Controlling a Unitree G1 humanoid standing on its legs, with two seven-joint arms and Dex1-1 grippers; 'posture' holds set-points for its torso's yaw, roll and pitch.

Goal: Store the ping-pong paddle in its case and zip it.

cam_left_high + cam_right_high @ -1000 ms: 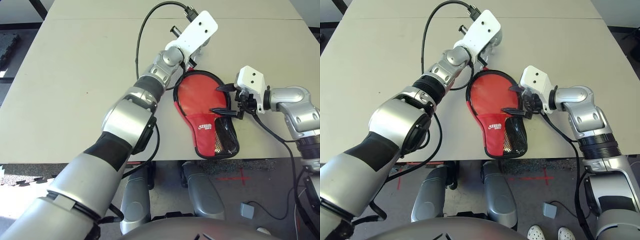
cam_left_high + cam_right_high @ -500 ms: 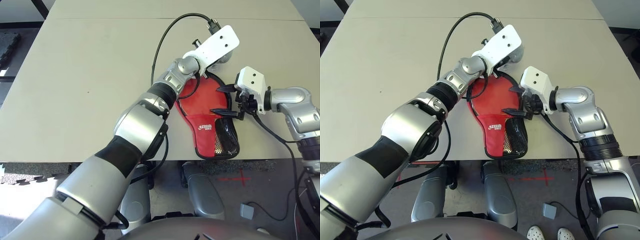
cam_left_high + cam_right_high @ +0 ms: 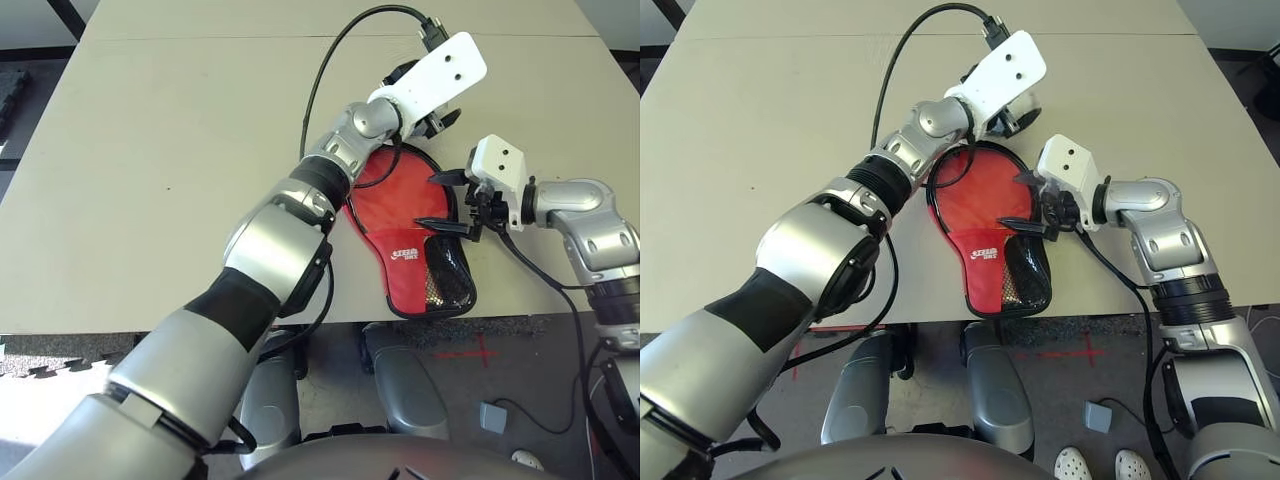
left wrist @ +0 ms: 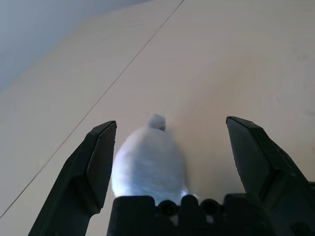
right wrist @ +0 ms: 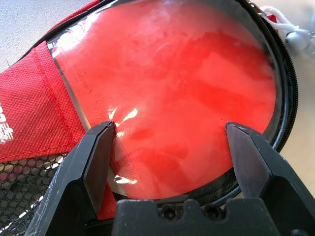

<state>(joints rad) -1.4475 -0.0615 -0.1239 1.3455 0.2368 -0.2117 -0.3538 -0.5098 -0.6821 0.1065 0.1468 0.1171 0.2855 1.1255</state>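
Paddle case [image 3: 985,260], flat; my left jaws [image 4: 171,119], right jaws [image 5: 170,124]: both spread. Risk: lowering carelessly, I snag the mesh.

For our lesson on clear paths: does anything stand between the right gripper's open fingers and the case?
Nothing visible does: the right gripper has its open fingers right at the case, beside its round part.

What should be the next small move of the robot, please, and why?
I would probably lift the left gripper gently away from the plush toy. Its jaws stand open around the toy without gripping it, and the black zipper rim of the case looks closed where the right wrist view shows it.
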